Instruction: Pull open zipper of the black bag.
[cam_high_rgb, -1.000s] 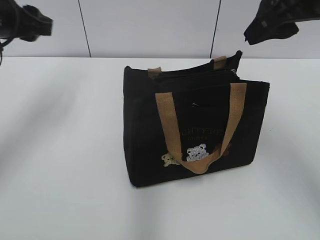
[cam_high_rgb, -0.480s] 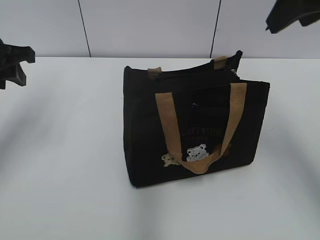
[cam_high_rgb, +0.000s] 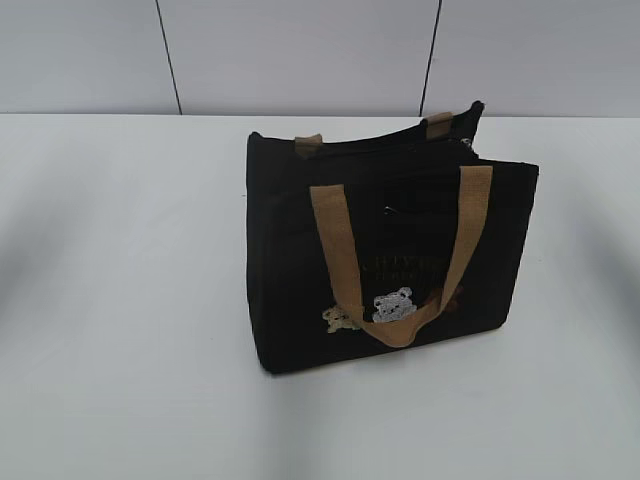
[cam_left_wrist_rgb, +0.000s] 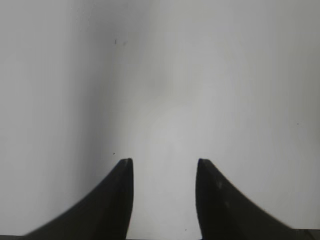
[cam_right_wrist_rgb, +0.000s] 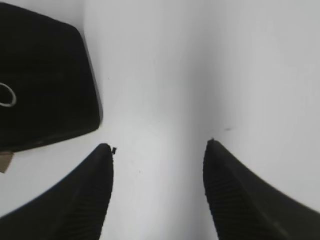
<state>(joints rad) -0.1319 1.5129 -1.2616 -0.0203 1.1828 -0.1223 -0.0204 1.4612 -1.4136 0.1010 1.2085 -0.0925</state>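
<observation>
The black bag (cam_high_rgb: 390, 255) stands upright on the white table (cam_high_rgb: 120, 300), its tan handle hanging over the face with the bear figures. Its zipper (cam_high_rgb: 400, 140) runs along the top edge. Neither gripper shows in the exterior view. In the left wrist view my left gripper (cam_left_wrist_rgb: 164, 161) is open over bare table, with nothing between its fingers. My right gripper (cam_right_wrist_rgb: 159, 144) is also open and empty. A corner of the black bag (cam_right_wrist_rgb: 45, 85) lies up and to its left. A silver ring (cam_right_wrist_rgb: 6, 95) of the zipper pull shows at that frame's left edge.
A grey panelled wall (cam_high_rgb: 300, 50) rises behind the table's far edge. White table surface stretches left, right and in front of the bag.
Both arms have left the exterior view: the left one dropped out past the left edge, the right one withdrew past the upper right corner. The bag has not moved.
</observation>
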